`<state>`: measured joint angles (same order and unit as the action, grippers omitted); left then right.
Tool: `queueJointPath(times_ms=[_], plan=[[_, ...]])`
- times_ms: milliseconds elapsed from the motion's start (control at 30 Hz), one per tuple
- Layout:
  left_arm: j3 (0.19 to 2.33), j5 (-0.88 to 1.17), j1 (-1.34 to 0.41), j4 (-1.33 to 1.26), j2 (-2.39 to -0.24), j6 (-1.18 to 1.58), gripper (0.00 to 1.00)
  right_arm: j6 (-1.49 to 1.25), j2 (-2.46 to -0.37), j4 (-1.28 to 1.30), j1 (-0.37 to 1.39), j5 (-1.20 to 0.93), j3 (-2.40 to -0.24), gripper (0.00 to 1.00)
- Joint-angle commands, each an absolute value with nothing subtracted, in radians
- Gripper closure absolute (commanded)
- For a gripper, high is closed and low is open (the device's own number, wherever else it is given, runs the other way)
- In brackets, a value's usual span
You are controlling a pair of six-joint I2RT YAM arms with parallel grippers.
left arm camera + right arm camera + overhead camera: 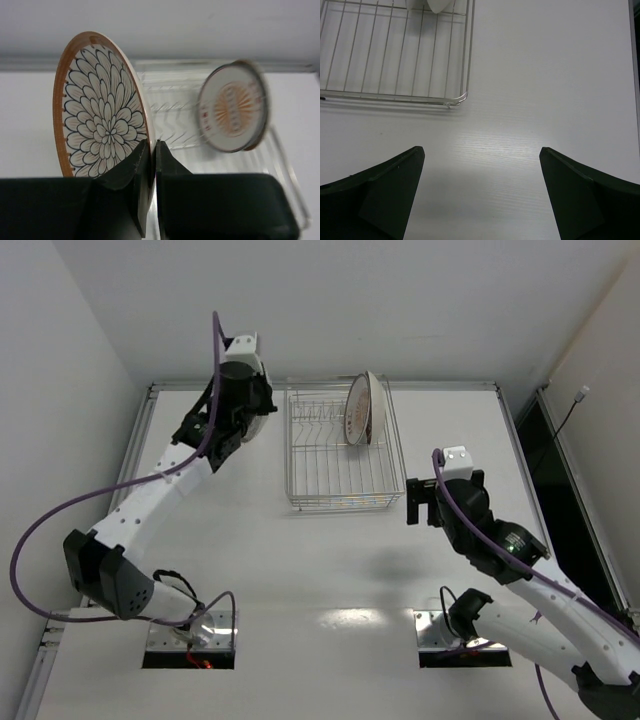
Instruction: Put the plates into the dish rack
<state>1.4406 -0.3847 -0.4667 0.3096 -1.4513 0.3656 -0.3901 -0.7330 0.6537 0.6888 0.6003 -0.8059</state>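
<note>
Two plates, the white-rimmed sunburst plate [362, 408] and another right behind it, stand on edge at the far right of the dish rack [345, 505]. The left gripper [152, 145] is clamped on the lower rim of the brown-rimmed petal plate [100, 115], holding it upright just left of the rack's far left corner. To load it cleanly, I judge it should cross the rack wall upright, parallel to the seated plates, and settle between free tines before release. The right gripper [482, 150] hangs wide open beside the rack's near right corner, holding nothing.
</note>
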Motion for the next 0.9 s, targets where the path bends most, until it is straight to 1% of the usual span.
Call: queueJointPath(times_ms=[0,33,67,133,167,233,267,367,467,567,700,867], plan=[[1.529,-0.168,-0.462,0.034,-1.381,0.314,1.0,-0.405,-0.707,0.641,0.692,0.618,-0.788,0.01],[1.529,-0.131,-0.462,0.017,-1.381,0.328,1.0,-0.405,-0.707,0.641,0.692,0.618,-0.788,0.01],[1.54,-0.045,-0.462,-0.024,-1.381,0.337,1.0,-0.405,-0.707,0.641,0.692,0.618,-0.788,0.01],[1.54,0.033,-0.453,-0.067,-1.419,0.382,1.0,-0.405,-0.707,0.632,0.692,0.618,-0.788,0.01],[1.54,0.126,-0.443,-0.125,-1.431,0.403,1.0,-0.405,-0.719,0.632,0.692,0.618,-0.788,0.01],[1.529,0.217,-0.41,-0.201,-1.474,0.507,1.0,-0.405,-0.719,0.632,0.692,0.618,-0.788,0.01],[1.511,0.297,-0.399,-0.245,-1.488,0.543,1.0,-0.405,-0.719,0.632,0.692,0.618,-0.788,0.01],[1.488,0.365,-0.388,-0.45,-1.551,0.659,1.0,-0.405,-0.719,0.632,0.692,0.618,-0.788,0.01],[1.476,0.385,-0.388,-0.57,-1.601,0.774,1.0,-0.405,-0.719,0.632,0.692,0.609,-0.788,0.01],[1.437,0.385,-0.388,-0.748,-1.67,0.873,1.0,-0.405,-0.729,0.632,0.692,0.6,-0.788,0.01],[1.437,0.321,-0.422,-0.791,-1.744,0.873,1.0,-0.405,-0.729,0.623,0.692,0.581,-0.779,0.01],[1.437,0.224,-0.459,-0.792,-1.784,0.851,1.0,-0.405,-0.729,0.623,0.692,0.581,-0.779,0.01]])
